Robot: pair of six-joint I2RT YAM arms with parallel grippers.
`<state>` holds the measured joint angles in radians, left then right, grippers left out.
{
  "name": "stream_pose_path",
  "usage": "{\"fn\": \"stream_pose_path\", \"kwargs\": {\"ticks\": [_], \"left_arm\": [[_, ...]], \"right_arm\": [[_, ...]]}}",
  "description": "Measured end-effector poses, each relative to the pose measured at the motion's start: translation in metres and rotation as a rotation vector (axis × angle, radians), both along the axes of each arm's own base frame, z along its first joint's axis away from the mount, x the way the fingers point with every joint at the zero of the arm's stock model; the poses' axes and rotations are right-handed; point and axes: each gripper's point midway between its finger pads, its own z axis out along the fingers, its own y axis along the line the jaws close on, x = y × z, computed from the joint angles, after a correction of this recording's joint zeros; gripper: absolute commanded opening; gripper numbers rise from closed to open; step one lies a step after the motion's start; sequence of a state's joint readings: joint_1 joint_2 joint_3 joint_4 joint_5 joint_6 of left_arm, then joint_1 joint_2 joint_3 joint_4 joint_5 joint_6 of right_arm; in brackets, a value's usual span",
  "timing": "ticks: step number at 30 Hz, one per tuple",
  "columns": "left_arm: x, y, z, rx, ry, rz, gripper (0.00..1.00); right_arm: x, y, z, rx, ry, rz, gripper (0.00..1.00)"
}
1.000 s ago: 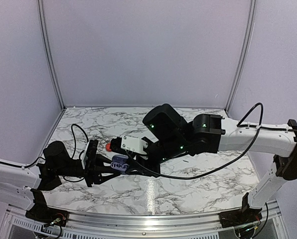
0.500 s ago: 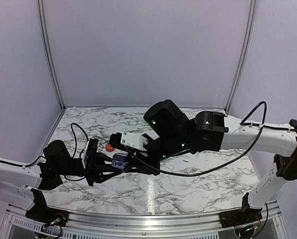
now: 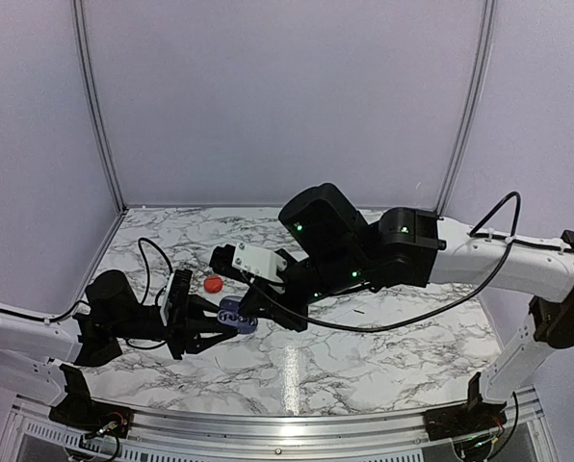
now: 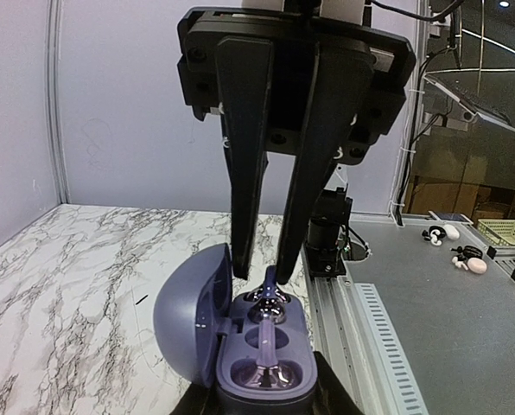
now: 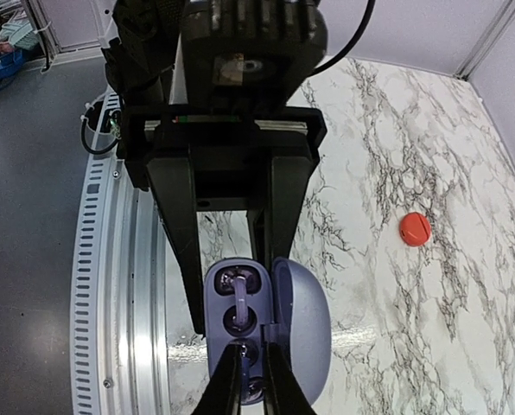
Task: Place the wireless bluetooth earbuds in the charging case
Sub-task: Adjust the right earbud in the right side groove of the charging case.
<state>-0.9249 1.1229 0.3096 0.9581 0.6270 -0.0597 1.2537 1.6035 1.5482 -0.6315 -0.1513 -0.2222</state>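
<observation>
My left gripper (image 3: 224, 320) is shut on the base of an open blue-purple charging case (image 4: 240, 367), its lid (image 4: 187, 313) swung to the left. One glossy silvery earbud (image 4: 270, 373) sits in the near slot. My right gripper (image 5: 256, 380) reaches down from above, closing on the stem of a second silvery earbud (image 4: 267, 298) that rests in the far slot. In the right wrist view the case (image 5: 238, 304) lies between the left gripper's black fingers (image 5: 178, 242). From above, the right gripper (image 3: 252, 315) meets the case (image 3: 235, 316) at the table's near left.
A small red round piece (image 3: 212, 283) lies on the marble table (image 3: 383, 337) just behind the case; it also shows in the right wrist view (image 5: 414, 228). The table's metal front rail (image 5: 123, 285) runs close under the case. Purple walls (image 3: 287, 96) enclose the table.
The right wrist has lifted and swung back a little over the case, fully uncovering the partly hidden red piece. The left gripper and case have hardly moved.
</observation>
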Motion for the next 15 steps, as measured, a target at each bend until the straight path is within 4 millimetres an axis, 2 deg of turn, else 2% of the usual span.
{"fn": "stream_pose_path", "kwargs": {"ticks": [11,15], "left_arm": [[0.001,0.000,-0.007,0.024,0.017,0.003,0.00],[0.001,0.000,-0.009,0.034,0.022,0.004,0.00]], "right_arm": [[0.000,0.000,-0.010,-0.040,-0.004,0.014,0.00],[0.000,0.000,-0.013,-0.050,-0.008,0.019,0.00]]}}
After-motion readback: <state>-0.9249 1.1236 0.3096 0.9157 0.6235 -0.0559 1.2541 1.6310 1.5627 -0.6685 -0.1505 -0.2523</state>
